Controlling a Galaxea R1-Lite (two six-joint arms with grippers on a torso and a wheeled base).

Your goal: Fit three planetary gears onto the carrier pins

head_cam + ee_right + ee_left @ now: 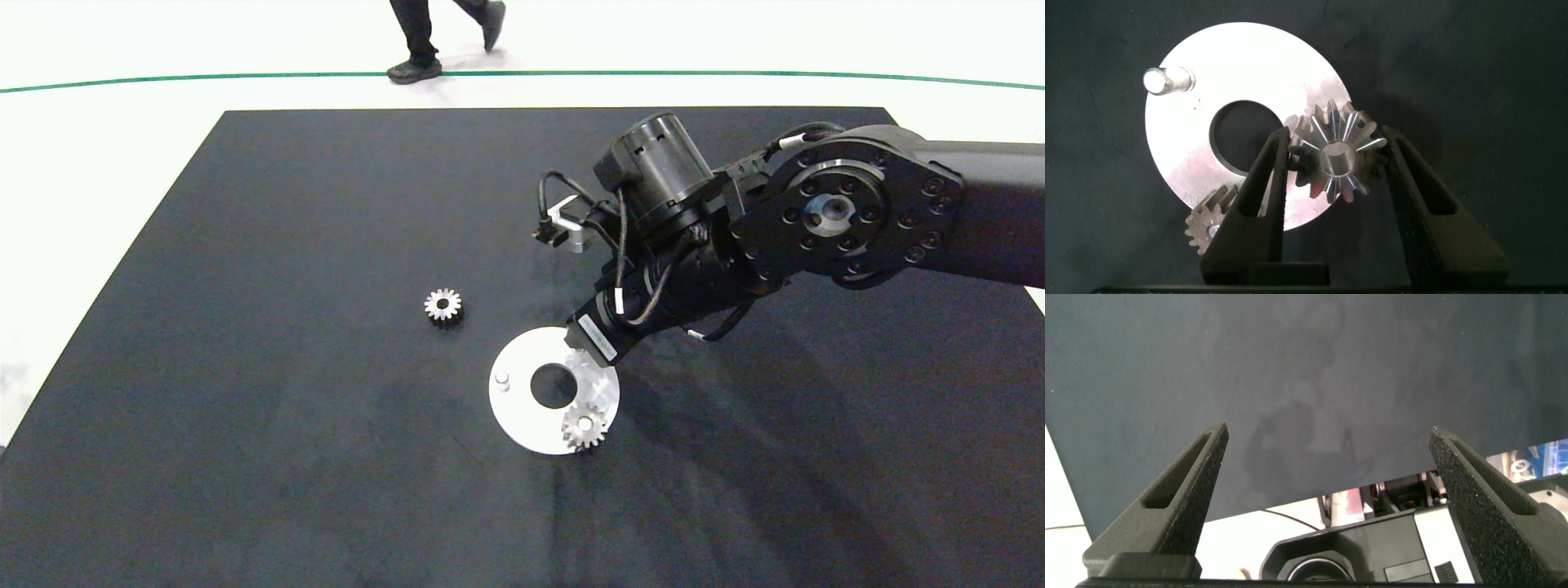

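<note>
The right gripper [1335, 163] was clamped on a gear [1337, 157] over the white disc [1200, 155], the left gripper [1327, 490] hung open off to the side.

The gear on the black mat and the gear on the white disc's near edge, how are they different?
The loose gear lies alone on the black mat; the mounted gear sits on the white disc. The loose one is far from the right gripper; the mounted one is close. Both are small, silvery and toothed.
</note>
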